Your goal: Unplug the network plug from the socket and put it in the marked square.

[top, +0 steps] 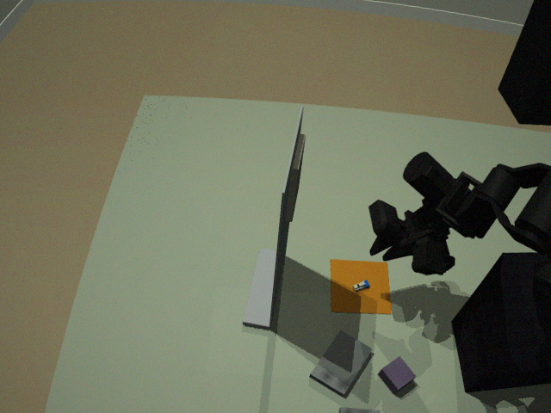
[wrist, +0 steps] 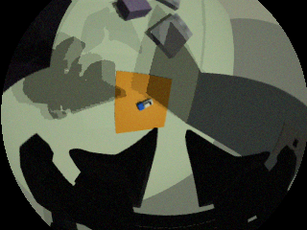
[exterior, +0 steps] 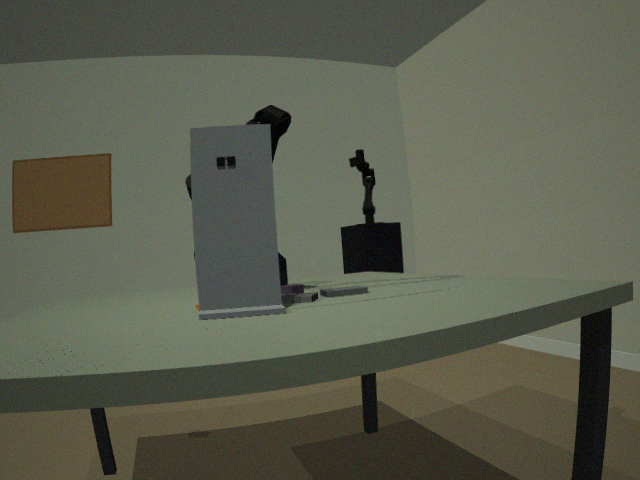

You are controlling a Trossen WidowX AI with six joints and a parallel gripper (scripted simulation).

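Note:
The plug (top: pixel 362 286) (wrist: pixel 144 103), small, white and blue, lies on the orange marked square (top: pixel 344 302) (wrist: pixel 127 122), inside its edges. My gripper (top: pixel 378 256) (wrist: pixel 172 132) is open, with nothing between its fingertips. It hangs in the air above the table, apart from the plug and the square. The upright panel (top: pixel 280 249) (exterior: pixel 235 222) stands beside the square, and my gripper is apart from it. The panel's socket side is seen only edge-on in the top view, so the socket's opening cannot be made out.
A grey flat block (top: pixel 331 373) (wrist: pixel 170 35) and a purple block (top: pixel 397 374) (wrist: pixel 133 9) lie beyond the square, away from my gripper. Part of another grey block (top: pixel 359 410) shows at the lower frame edge. A large black box (top: pixel 503 329) stands to the right.

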